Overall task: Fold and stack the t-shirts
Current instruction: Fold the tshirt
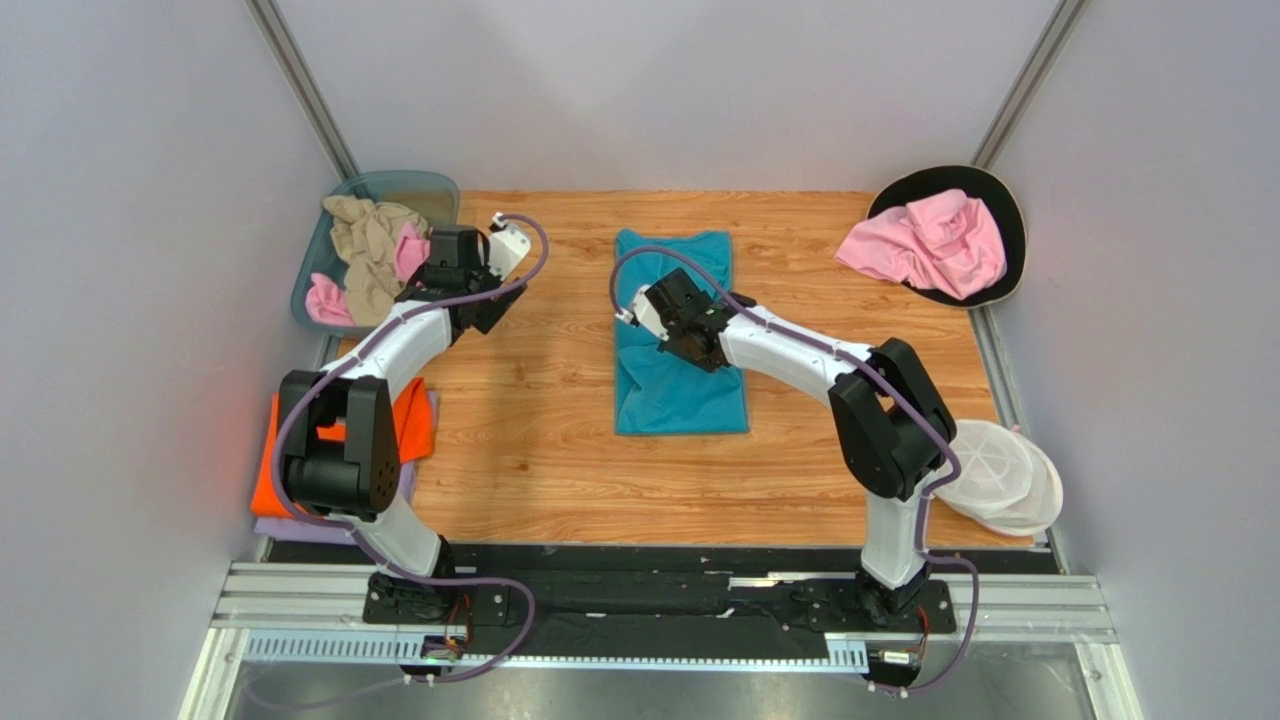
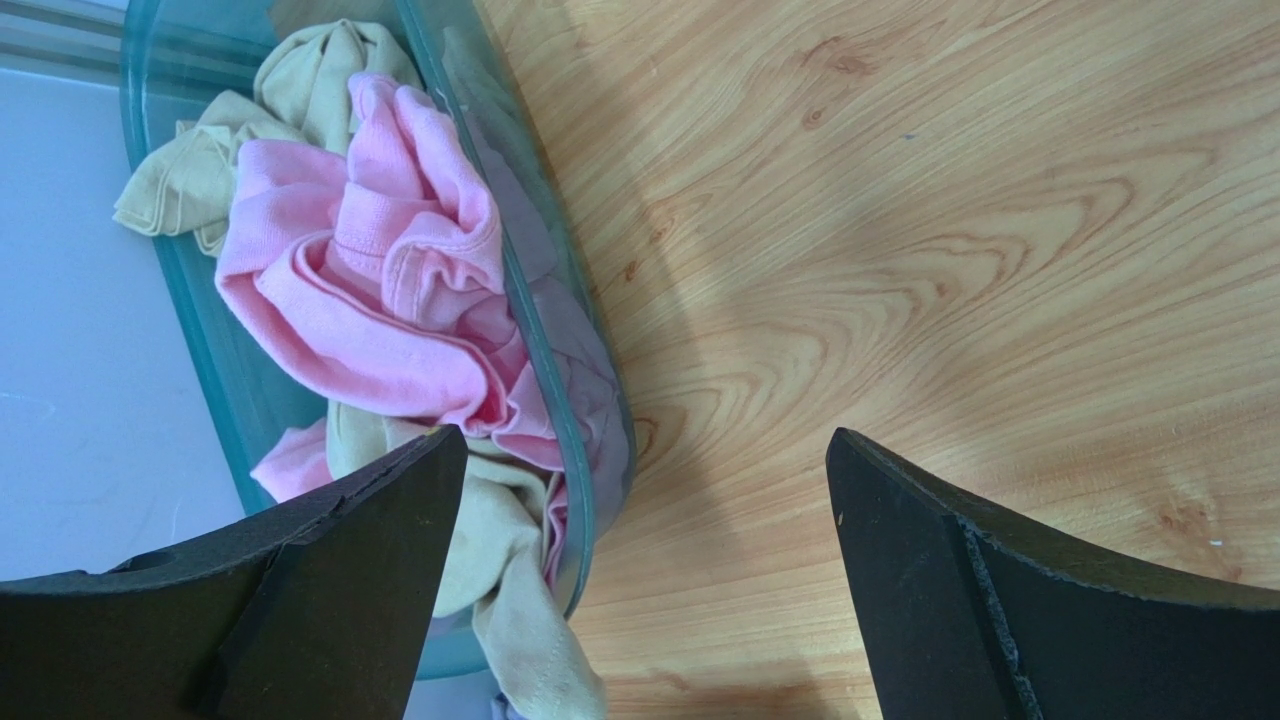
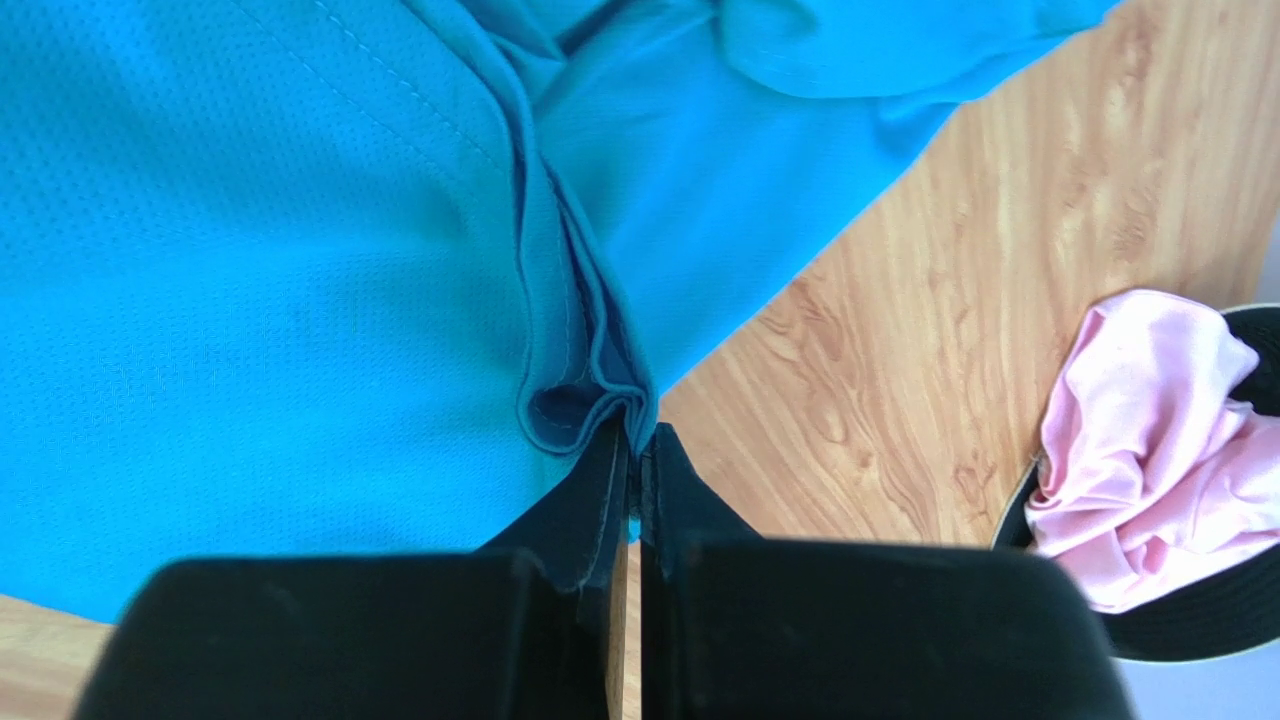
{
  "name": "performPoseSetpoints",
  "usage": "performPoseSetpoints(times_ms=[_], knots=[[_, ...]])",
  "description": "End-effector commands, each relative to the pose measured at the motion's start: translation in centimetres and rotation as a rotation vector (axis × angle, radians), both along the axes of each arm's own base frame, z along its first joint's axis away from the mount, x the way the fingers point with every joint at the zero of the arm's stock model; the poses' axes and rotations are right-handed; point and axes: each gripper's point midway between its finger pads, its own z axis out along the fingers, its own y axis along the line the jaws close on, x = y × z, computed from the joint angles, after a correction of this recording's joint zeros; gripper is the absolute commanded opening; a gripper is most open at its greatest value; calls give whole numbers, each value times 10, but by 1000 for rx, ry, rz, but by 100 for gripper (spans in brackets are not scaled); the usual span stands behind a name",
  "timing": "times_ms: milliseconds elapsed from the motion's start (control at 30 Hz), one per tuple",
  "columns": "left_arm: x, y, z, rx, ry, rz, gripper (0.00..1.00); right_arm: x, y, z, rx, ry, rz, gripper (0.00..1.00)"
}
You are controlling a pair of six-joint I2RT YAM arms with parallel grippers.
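A teal t-shirt (image 1: 679, 387) lies lengthwise on the wooden table's middle. My right gripper (image 1: 672, 318) is shut on the teal t-shirt (image 3: 301, 240), pinching a small bunched fold of its edge between the fingertips (image 3: 601, 480). My left gripper (image 1: 484, 263) hovers open beside the teal bin (image 1: 320, 248); its fingers (image 2: 376, 540) straddle the bin's rim (image 2: 556, 345) with nothing held. Inside the bin lie a crumpled beige t-shirt (image 1: 368, 248) and a pink t-shirt (image 2: 376, 285). An orange t-shirt (image 1: 415, 425) rests folded on a lavender one (image 1: 286, 528) at the left edge.
A second pink t-shirt (image 1: 927, 243) lies crumpled on a black round dish (image 1: 1004, 218) at the back right. A white cap sits at the right edge. Grey walls enclose the table on three sides.
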Motion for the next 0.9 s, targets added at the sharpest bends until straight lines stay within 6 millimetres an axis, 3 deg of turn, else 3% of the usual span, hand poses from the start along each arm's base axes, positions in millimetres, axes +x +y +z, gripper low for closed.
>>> performPoseSetpoints(times_ms=[0, 300, 333, 467, 567, 867], knots=[[6, 3, 5, 3, -34, 0, 99, 29, -8, 40, 26, -112, -35, 0], [6, 4, 3, 7, -29, 1, 99, 51, -16, 29, 33, -96, -67, 0], [7, 3, 4, 7, -31, 2, 99, 52, -17, 21, 24, -82, -69, 1], [6, 4, 4, 7, -31, 2, 99, 55, -17, 5, 7, -67, -79, 41], [5, 4, 5, 8, -31, 1, 99, 56, -18, 2, 3, -72, -89, 60], [4, 3, 6, 2, -34, 1, 99, 42, -11, 27, 89, -66, -98, 70]])
